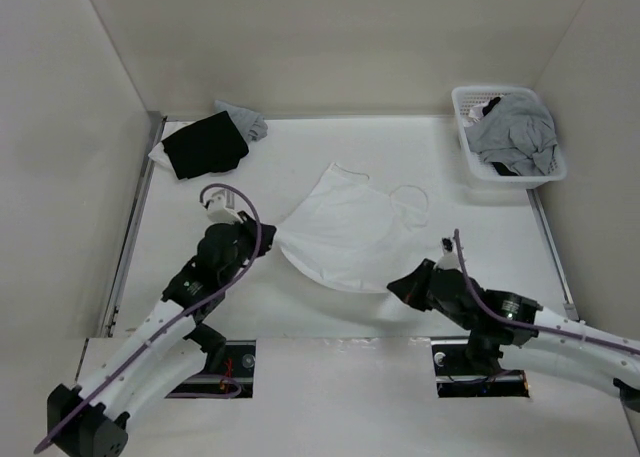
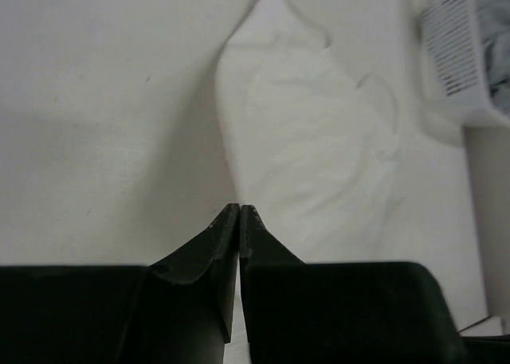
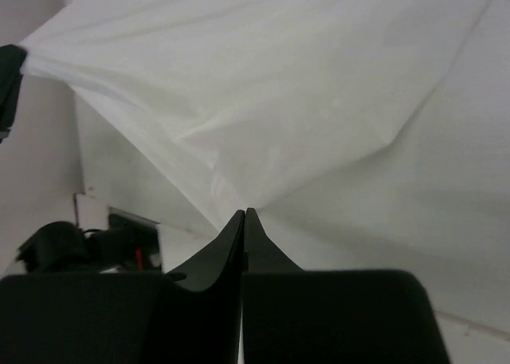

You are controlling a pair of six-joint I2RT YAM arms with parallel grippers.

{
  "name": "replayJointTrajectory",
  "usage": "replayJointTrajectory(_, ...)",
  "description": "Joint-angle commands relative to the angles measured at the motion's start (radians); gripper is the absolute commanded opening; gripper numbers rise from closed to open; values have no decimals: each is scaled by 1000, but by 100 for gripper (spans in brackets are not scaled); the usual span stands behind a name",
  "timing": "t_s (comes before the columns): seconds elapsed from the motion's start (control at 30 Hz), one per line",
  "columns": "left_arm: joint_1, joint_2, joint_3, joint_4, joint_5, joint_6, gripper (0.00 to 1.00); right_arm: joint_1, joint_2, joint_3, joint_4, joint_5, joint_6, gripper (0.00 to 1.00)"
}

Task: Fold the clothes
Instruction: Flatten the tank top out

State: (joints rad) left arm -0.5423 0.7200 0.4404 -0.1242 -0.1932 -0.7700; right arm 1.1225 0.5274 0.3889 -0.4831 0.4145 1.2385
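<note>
Left gripper: the two fingers are pressed tight together, and they pinch the left corner of the white clothes.
Right gripper: these fingers are pressed tight together too. They pinch the near edge of the white clothes (this arm's own camera shows the cloth running right into the tips).
White clothes: in the middle of the table, between the two grippers. The near side sags in a curve from one gripper to the other. The rest spreads out like a fan toward the back, with soft wrinkles in it.
Straps: thin white loops at the far end of the white clothes, lying on the table.
Basket: white, in the far right corner, well away from both grippers.
Grey clothes: piled up inside the basket, with a bit of something black showing.
Black clothes: in the far left corner of the table.
Grey cloth: just behind the black clothes and touching them.
</note>
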Motion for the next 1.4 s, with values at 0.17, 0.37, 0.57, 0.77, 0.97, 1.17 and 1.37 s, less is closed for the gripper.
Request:
replayJointTrajectory(0.17, 46, -191, 343, -152, -11, 0, 2, 165, 52, 520, -213, 280, -203, 0)
replayJointTrajectory(0.37, 66, -211, 569, -195, -32, 8, 2, 345, 114, 810, -262, 457, -338, 0)
replayJointTrajectory(0.57, 109, -75, 612, -100, -39, 9, 3, 223, 221, 926, -79, 459, -637, 0)
replayJointTrajectory(0.77, 247, 201, 645, 21, 93, -69, 3, -466, 449, 890, 154, -257, -611, 0)
replayJointTrajectory(0.97, 420, 563, 929, 41, 253, -115, 3, -664, 797, 1193, 210, -471, -602, 0)
replayJointTrajectory(1.17, 460, 707, 1141, 8, 313, -135, 3, -703, 991, 1571, 71, -514, -623, 0)
replayJointTrajectory(1.37, 433, 641, 938, 81, 290, -140, 4, -698, 869, 1321, 141, -493, -623, 0)
